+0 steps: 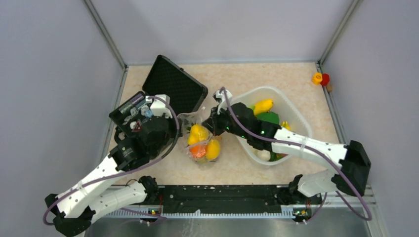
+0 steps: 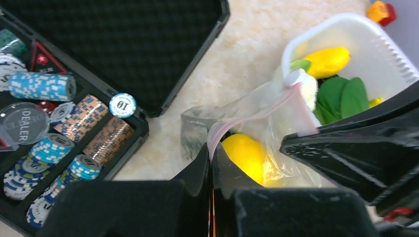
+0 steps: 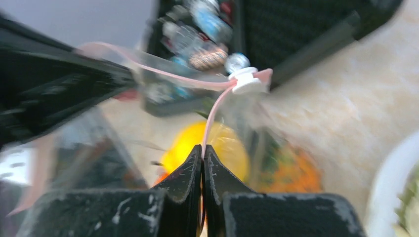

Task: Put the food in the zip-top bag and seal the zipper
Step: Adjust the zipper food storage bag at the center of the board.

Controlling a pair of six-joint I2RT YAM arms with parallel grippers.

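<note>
The zip-top bag (image 1: 200, 143) lies mid-table, between both arms, holding a yellow fruit (image 1: 198, 132), an orange piece (image 1: 198, 150) and another yellow piece (image 1: 213, 149). My left gripper (image 2: 212, 148) is shut on the bag's pink zipper (image 2: 257, 116) at the bag's left end. My right gripper (image 3: 202, 147) is shut on the same pink strip, just short of the white slider (image 3: 245, 81). The bag mouth gapes between the two grips. More food stays in the white tub (image 1: 296, 116): a yellow mango (image 1: 263, 105) and green leaves (image 1: 268, 117).
An open black case (image 1: 170, 84) with poker chips (image 2: 42, 86) stands at the back left, right behind the bag. A small red and yellow toy (image 1: 320, 78) lies at the back right corner. Grey walls enclose the table.
</note>
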